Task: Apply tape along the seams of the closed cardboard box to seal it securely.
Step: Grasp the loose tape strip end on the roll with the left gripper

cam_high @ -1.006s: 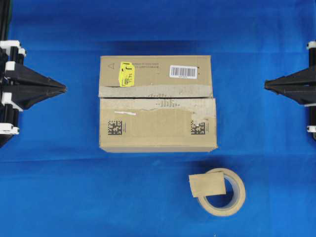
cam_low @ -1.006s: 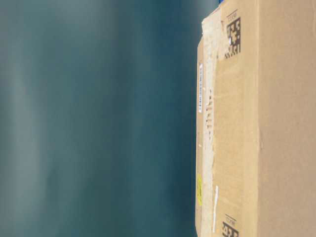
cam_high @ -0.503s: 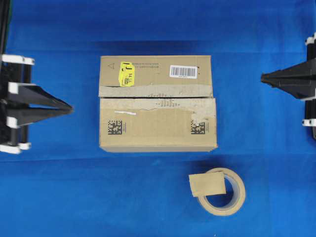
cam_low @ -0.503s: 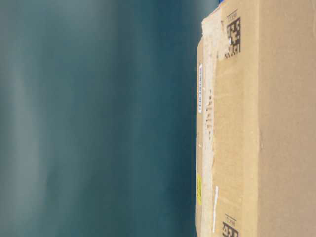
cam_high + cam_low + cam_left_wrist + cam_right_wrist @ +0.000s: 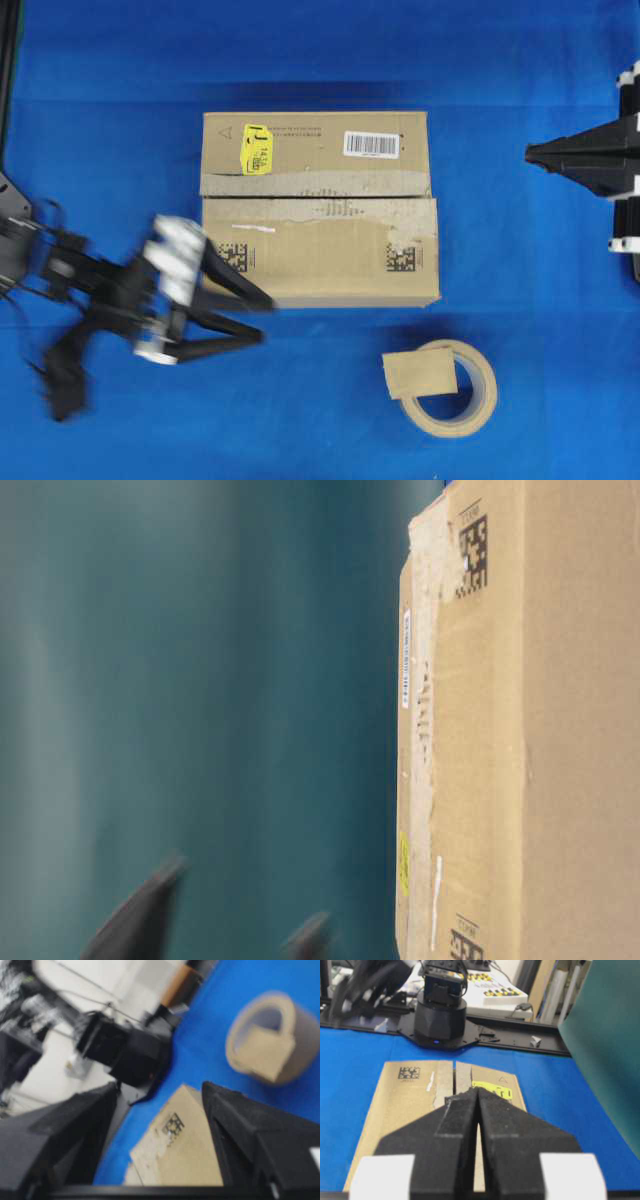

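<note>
Tape (image 5: pixel 420 374) on roll (image 5: pixel 450 389); L fingers (image 5: pixel 262 318) apart nr box (image 5: pixel 318 208).

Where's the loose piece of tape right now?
In the overhead view the tape lies at lower right, on the upper-left rim of the tape roll, on the blue table just below the cardboard box.

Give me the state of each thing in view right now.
cardboard box: flaps closed, upright on the table.
seams: not yet freshly taped.
tape: lying across the tape roll.
left gripper: open, empty.
right gripper: shut, empty.
</note>
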